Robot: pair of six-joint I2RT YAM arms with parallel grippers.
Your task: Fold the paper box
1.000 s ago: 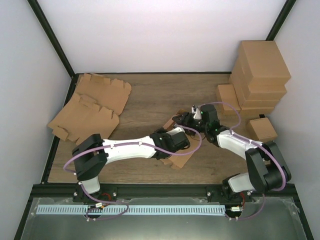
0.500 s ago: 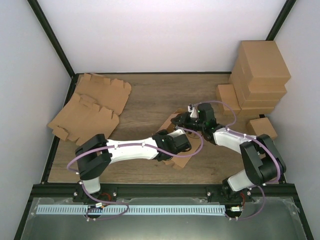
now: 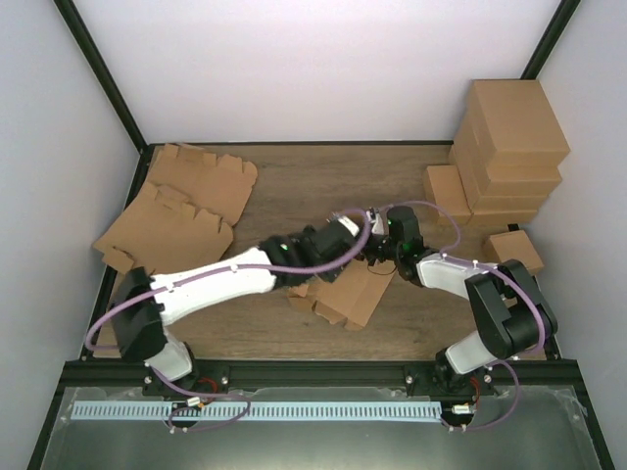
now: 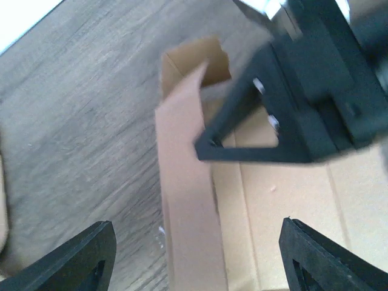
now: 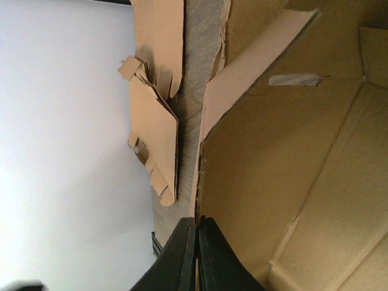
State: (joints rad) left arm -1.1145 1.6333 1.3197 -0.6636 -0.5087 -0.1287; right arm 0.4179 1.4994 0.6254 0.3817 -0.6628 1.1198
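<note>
The paper box (image 3: 351, 299) lies partly opened on the worktop (image 3: 294, 191), under and just in front of both sets of fingers. The right fingers (image 5: 182, 254) are pressed together, clamped on the thin edge of one upturned panel of the box. The left fingers (image 4: 79, 260) stand wide apart, gripping nothing, with a raised strip of the box between them.
</note>
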